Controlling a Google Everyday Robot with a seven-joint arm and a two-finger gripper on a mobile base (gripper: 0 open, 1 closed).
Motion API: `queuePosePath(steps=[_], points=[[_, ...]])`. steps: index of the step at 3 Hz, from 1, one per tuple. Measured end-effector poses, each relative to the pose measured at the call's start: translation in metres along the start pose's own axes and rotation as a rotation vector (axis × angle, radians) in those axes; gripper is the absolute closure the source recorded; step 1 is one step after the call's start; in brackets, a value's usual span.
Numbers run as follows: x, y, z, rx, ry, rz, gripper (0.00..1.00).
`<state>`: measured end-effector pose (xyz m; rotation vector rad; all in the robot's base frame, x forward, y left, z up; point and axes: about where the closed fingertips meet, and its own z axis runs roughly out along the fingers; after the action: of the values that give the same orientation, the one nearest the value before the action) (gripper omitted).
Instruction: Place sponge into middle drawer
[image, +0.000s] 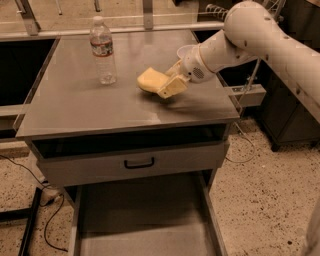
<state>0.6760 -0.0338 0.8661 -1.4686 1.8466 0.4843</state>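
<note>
The pale-yellow sponge (149, 80) is at the middle right of the grey cabinet top (75, 110). My gripper (171, 86) is at the sponge's right end with its tan fingers (175, 85) closed on it. The sponge sits at or just above the surface. The middle drawer (145, 215) stands pulled out low at the front, its flat grey floor bare. Above it is a closed drawer front with a small black handle (139, 163).
A clear water bottle (102, 50) stands upright on the top, left of the sponge. A white bowl (184, 50) shows partly behind my arm. Dark cabinets stand to the right and cables lie on the speckled floor at the left.
</note>
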Motion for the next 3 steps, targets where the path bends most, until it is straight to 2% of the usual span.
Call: queuePosePath(steps=[1,2,3], points=[[0.001,0.021,-0.025,0.017,-0.016,-0.027,1.0],[0.017,0.056,-0.066,0.065,0.026,-0.051,1.0],[0.039,0.101,-0.102,0.105,0.078,-0.051,1.0]])
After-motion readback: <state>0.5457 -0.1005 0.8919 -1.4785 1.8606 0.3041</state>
